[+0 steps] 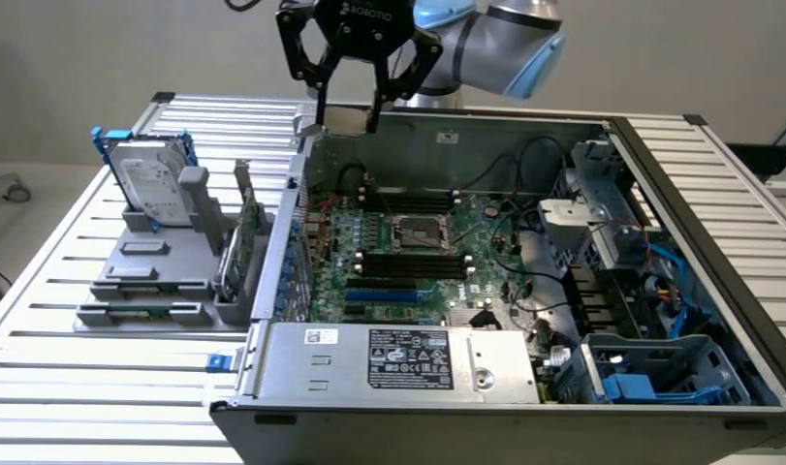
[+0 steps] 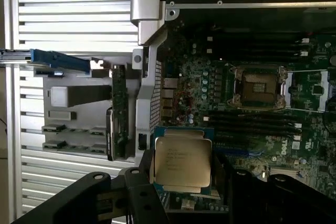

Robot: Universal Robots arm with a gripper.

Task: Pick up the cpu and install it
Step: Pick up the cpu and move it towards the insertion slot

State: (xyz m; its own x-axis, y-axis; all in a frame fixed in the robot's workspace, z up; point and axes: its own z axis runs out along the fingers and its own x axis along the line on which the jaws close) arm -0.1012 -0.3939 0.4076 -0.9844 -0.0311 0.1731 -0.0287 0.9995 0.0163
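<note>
The cpu (image 2: 182,161) is off the table and in the air, pinched at two opposite edges by the dark fingers (image 2: 223,177) of the gripper (image 2: 182,169). Its pale silvery top with fine print faces the wrist camera, and a green border shows around the metal plate. Beyond it in the wrist view lies the motherboard (image 2: 210,93), where the cpu socket (image 2: 258,87) stands open, its bare contact field inside a metal frame, well apart from the chip.

In the exterior view the gripper (image 1: 349,121) hangs above the far wall of the open computer case (image 1: 496,121), at about eleven o'clock from the socket (image 1: 416,231). Black memory slots (image 1: 408,263) run in rows at six o'clock and twelve o'clock of the socket. At six o'clock, further toward the near edge, sits the silver power supply (image 1: 406,358) with its white label. A blue drive cage (image 1: 664,373) fills the case corner at about four o'clock, with cables between.

Outside the case, at nine o'clock from the socket, a grey fixture (image 1: 147,281) rests on the slatted metal table (image 1: 56,387). A silver hard drive (image 1: 151,179) in a blue bracket stands upright in it. The grey and pale blue robot arm (image 1: 509,34) comes in from one o'clock above the case.
</note>
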